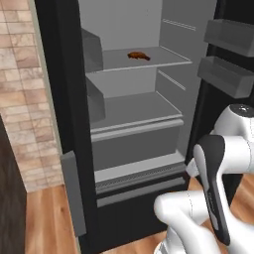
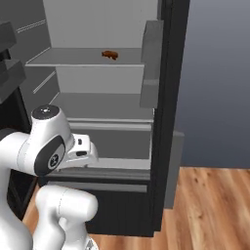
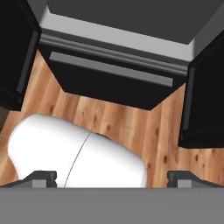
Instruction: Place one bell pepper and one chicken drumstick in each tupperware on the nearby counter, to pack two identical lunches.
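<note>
Drumstick first: one dark reddish-brown chicken piece lies alone on the upper shelf of an open fridge, toward the back and roughly mid-width, and it shows again from the other side as a small brown shape on that same grey shelf. Below it a second shelf sits bare, and under that comes a grey drawer front above the dark base of the cabinet. Grey door bins hang on the open door at the right of the left base view. Brick wall stands to the left of the fridge, and wooden floor runs in front of it. From the hand camera, the gripper points down at the floorboards before the fridge's lower edge, its two dark fingertips spread wide apart at the two sides of the view, with nothing between them and nothing touching them. The white arm is folded low in front of the fridge, well below the shelf that carries the drumstick.
</note>
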